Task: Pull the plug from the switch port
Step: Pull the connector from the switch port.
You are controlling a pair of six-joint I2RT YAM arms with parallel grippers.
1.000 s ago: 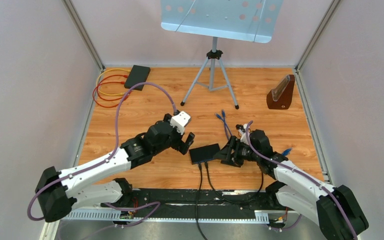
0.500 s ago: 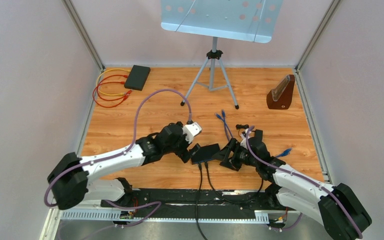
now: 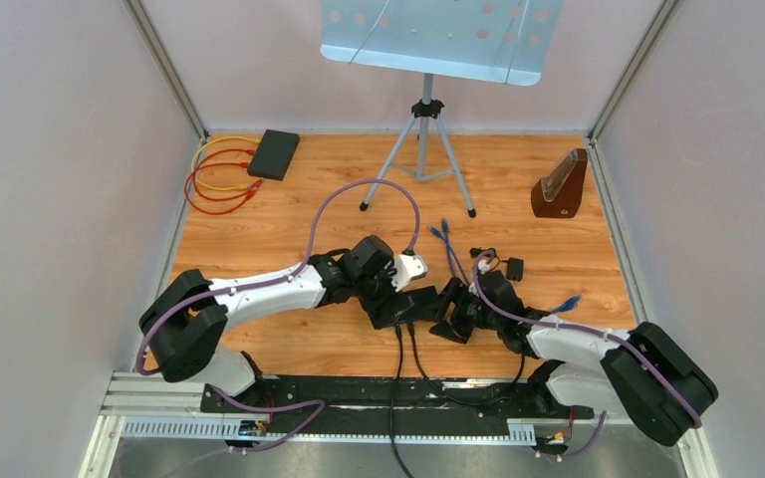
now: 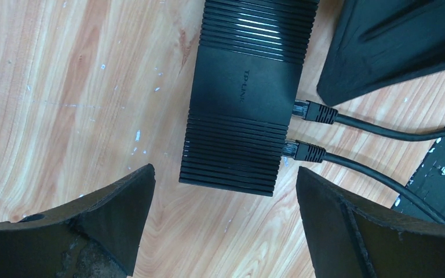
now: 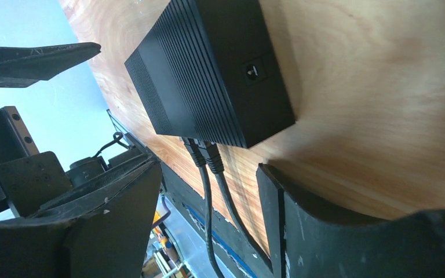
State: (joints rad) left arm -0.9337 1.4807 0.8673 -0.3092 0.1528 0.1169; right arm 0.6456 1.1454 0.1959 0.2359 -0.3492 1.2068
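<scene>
At the near edge of the desk (image 3: 229, 249), two black cables (image 3: 395, 368) run up to the TP-Link switch (image 4: 243, 98), which lies flat between the two arms, and both plugs (image 4: 316, 112) sit in its ports. The left gripper (image 4: 225, 179) hangs over the switch, jaws spread wide, pinching nothing. The right gripper (image 5: 210, 168) faces the switch's end, jaws apart, cables between them untouched. Farther back are blue patch cables (image 3: 443, 237), a metronome (image 3: 561, 185) and a music stand (image 3: 438, 40).

Left arm (image 3: 259, 291), right arm (image 3: 578, 344): white link shells, black joint housings, purple cable (image 3: 364, 189) looped along each. Jaws matte black, wedge-shaped, scuffed.
</scene>
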